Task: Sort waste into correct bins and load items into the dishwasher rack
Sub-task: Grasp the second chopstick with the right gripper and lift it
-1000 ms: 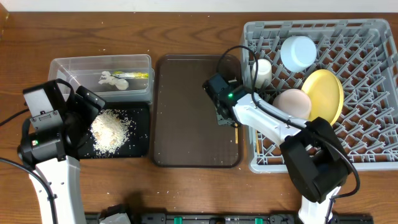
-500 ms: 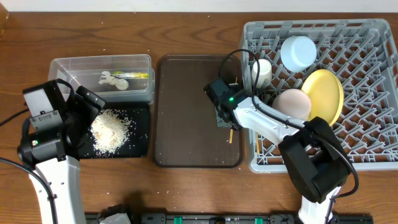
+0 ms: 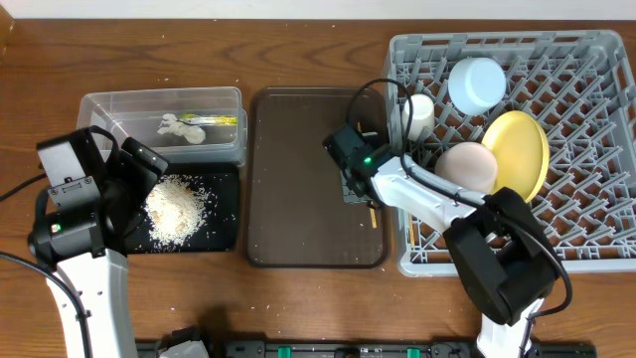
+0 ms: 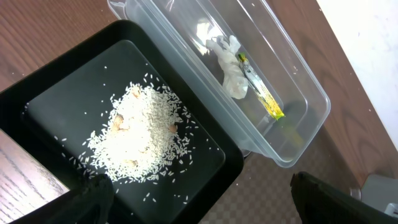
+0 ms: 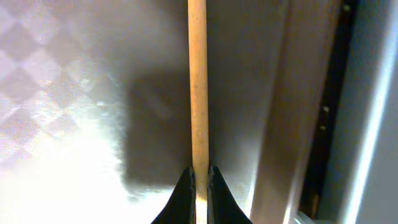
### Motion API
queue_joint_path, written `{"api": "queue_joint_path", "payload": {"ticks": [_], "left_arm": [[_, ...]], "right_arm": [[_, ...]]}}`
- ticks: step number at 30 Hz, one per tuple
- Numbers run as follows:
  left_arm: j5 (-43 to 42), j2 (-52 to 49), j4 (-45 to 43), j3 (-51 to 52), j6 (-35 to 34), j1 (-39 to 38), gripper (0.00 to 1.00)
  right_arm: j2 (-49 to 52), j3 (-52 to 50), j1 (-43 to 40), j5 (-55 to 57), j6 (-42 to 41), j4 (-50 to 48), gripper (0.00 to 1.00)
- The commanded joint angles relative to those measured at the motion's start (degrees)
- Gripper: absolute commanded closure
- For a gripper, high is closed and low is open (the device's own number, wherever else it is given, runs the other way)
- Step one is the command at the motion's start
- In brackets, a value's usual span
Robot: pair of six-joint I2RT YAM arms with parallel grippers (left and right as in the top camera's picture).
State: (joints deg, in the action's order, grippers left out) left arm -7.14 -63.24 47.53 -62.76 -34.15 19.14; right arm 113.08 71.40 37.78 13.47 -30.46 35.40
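Right pincer (image 5: 199, 173) clamps one chopstick (image 5: 198, 81); rack (image 3: 586, 60) holds one plate (image 3: 517, 151).

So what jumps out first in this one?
The right gripper pinches a thin wooden chopstick over the dark brown serving tray, centre. At right, the grey plastic dishwasher rack holds a yellow round plate; at left, off-white rice crumbs heap in a shallow black tray.

Your right gripper (image 5: 199, 184) hid the lower end of the thin wooden chopstick (image 5: 198, 87); the top edge cropped the rest.
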Motion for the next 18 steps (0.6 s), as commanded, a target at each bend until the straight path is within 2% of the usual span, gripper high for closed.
{"api": "queue_joint_path", "payload": {"ticks": [1,3,13,15,18], "left_arm": [[0.31,-0.09,0.00,-0.85,-0.02,0.31,0.06],[0.31,-0.09,0.00,-0.85,-0.02,0.31,0.06],[0.31,-0.09,0.00,-0.85,-0.02,0.31,0.06],[0.31,-0.09,0.00,-0.85,-0.02,0.31,0.06],[0.31,-0.09,0.00,-0.85,-0.02,0.31,0.06]], "right_arm": [[0.52,-0.85,1.33,-2.62,3.30,-1.90,0.99],[0.52,-0.85,1.62,-4.98,5.66,-3.41,0.99],[0.52,-0.85,1.86,-5.18,5.86,-3.69,0.95],[0.52,-0.85,1.84,-5.18,5.88,-3.69,0.99],[-0.09,-0.57,1.84,-5.16,5.92,-3.74,0.99]]}}
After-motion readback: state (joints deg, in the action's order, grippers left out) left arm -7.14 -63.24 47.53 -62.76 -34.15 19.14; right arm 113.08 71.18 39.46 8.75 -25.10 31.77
